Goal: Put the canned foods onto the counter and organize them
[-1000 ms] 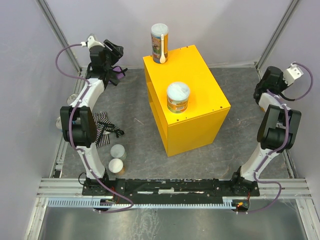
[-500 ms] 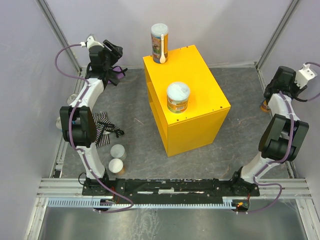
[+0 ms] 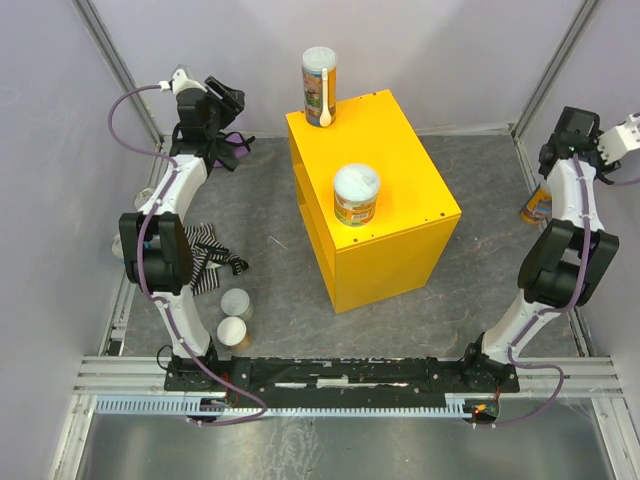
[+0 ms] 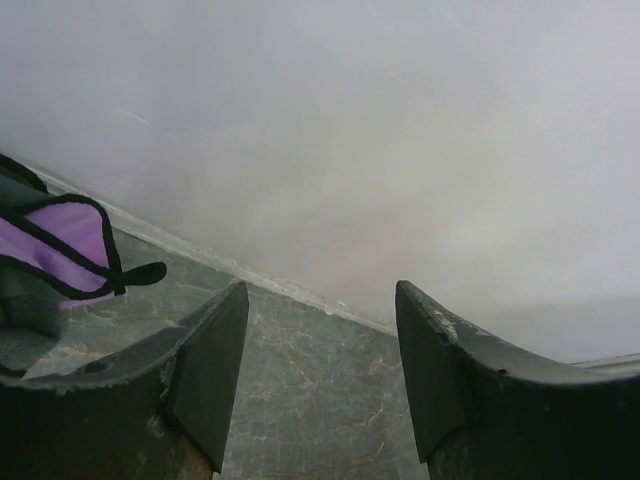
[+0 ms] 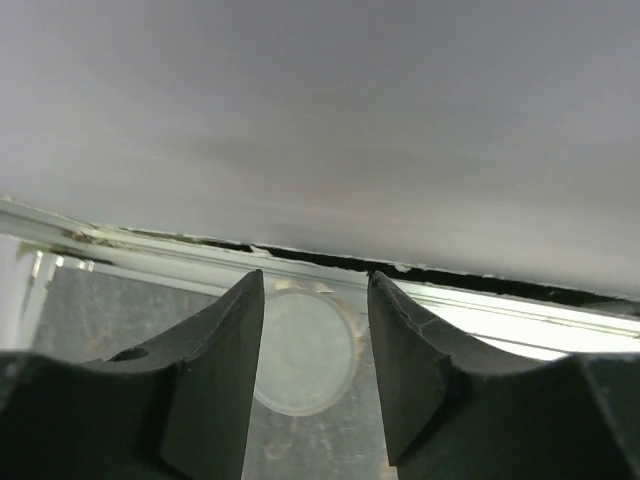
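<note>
The yellow counter (image 3: 400,190) stands mid-floor. On its top are a tall colourful can (image 3: 320,85) at the back left corner and a short orange-labelled can (image 3: 356,195) with a white lid. Two pale-lidded cans (image 3: 236,303) (image 3: 231,331) stand on the floor near the left arm's base. An orange can (image 3: 535,206) sits by the right wall. My right gripper (image 3: 560,152) hangs open above it; the right wrist view shows its pale lid (image 5: 305,350) below the open right gripper (image 5: 314,300). My left gripper (image 3: 228,100) (image 4: 320,300) is open and empty near the back left corner.
A purple cloth (image 3: 236,146) (image 4: 60,245) lies under the left gripper, and a striped black-and-white cloth (image 3: 205,255) lies beside the left arm. Grey walls close in the back, left and right. The counter's hollow side faces left.
My right arm has swung out toward the right wall and its gripper has gone from shut to open. The orange can by that wall has come into sight. The left arm has not moved.
</note>
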`<state>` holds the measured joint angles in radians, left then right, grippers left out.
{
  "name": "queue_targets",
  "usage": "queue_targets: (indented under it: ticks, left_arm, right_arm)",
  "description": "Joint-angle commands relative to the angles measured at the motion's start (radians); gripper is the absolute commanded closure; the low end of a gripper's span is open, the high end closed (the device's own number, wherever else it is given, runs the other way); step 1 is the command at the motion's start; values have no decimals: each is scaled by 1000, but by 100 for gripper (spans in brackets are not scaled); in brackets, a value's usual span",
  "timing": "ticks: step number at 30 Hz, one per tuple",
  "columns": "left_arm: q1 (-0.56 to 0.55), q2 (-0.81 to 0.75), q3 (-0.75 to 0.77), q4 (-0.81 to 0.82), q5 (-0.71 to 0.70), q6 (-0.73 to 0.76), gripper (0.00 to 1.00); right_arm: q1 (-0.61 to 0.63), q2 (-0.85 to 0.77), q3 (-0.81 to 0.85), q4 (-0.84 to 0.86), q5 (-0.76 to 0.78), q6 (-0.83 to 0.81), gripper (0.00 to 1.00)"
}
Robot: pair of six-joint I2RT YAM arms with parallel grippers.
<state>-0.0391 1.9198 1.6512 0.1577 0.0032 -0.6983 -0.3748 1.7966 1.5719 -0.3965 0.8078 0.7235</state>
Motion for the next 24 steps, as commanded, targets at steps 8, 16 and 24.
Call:
queue_targets:
  ticks: [8,16,24]
  left_arm:
    - [10,23,100,13,8,44,33]
    - [8,42,112,13,19,48,33]
    - [8,81,163,5,61,50,33]
  right_arm:
    - [122,112,233,-415,235,406,59]
    - [187,184,271,-505,368,505,57]
    - [221,227,315,-686,422,616,53]
